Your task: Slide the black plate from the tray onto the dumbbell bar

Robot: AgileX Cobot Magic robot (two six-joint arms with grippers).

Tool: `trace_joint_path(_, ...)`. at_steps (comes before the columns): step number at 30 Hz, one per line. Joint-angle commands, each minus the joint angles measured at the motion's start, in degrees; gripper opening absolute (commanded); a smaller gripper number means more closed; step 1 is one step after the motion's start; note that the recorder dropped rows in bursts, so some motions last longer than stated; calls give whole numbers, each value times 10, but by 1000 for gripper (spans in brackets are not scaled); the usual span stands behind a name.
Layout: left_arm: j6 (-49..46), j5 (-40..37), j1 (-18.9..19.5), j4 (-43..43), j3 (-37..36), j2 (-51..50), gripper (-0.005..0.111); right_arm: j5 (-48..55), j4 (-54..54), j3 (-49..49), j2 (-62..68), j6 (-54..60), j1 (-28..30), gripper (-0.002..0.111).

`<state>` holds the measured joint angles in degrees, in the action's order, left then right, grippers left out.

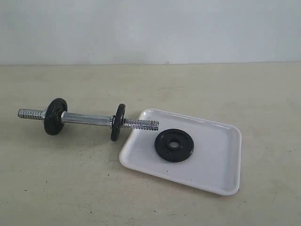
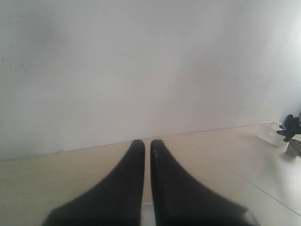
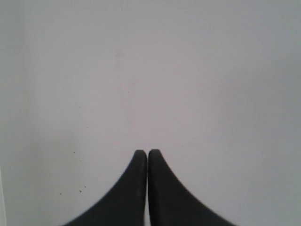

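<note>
A black plate with a central hole lies flat in the white tray right of centre in the exterior view. The chrome dumbbell bar lies on the table to the tray's left, its threaded right end reaching over the tray's rim. Two black discs stand on the bar. Neither arm shows in the exterior view. My left gripper is shut and empty above the table, facing the wall. In its own wrist view my right gripper is shut and empty before a plain white wall.
The beige table meets a white wall at the back. In the left wrist view a small pale box and a dark object sit at the far edge of the table.
</note>
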<state>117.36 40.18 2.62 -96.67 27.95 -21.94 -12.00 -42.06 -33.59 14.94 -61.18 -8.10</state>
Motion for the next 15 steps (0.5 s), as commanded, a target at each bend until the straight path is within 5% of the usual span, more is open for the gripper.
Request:
trace_joint_path(1,0,2,1,16,5,-2,4,-38,-4,-3,2,-19,2,0)
trace_joint_path(15,0,3,1,108,5,-2,4,-44,-4,-3,2,-19,2,0)
